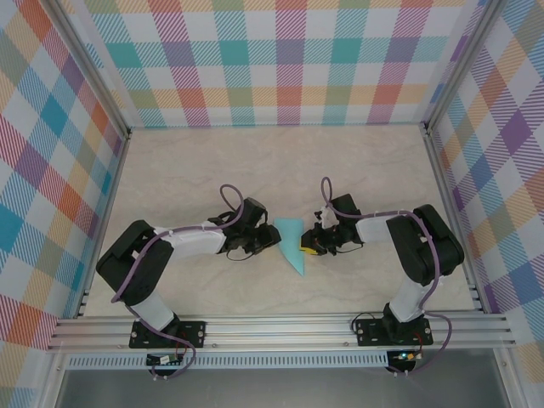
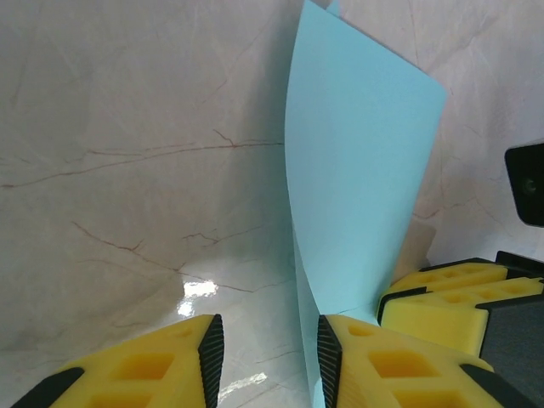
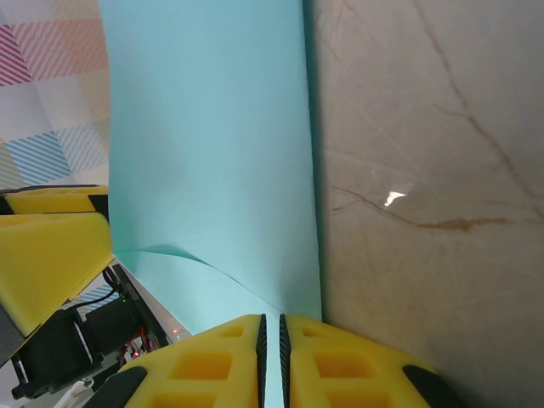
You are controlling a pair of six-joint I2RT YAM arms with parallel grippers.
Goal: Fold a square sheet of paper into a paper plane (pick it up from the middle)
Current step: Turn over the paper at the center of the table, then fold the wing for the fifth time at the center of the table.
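Note:
The square sheet of paper (image 1: 291, 244), light turquoise, is curled and looks pointed from above, with its tip toward the near edge. It stands between my two grippers at mid table. My right gripper (image 1: 311, 246) is shut on its right side. In the right wrist view the pads (image 3: 262, 340) pinch a thin edge of the paper (image 3: 212, 153). My left gripper (image 1: 263, 241) is open at the paper's left. In the left wrist view the paper (image 2: 361, 187) rises upright, its edge against the right pad (image 2: 327, 348), with a wide gap to the other pad.
The marble-patterned table (image 1: 187, 170) is walled by checked panels (image 1: 280, 59) on three sides, with aluminium rails (image 1: 280, 327) along the near edge. The right gripper's yellow fingers (image 2: 450, 293) sit close beside my left fingers.

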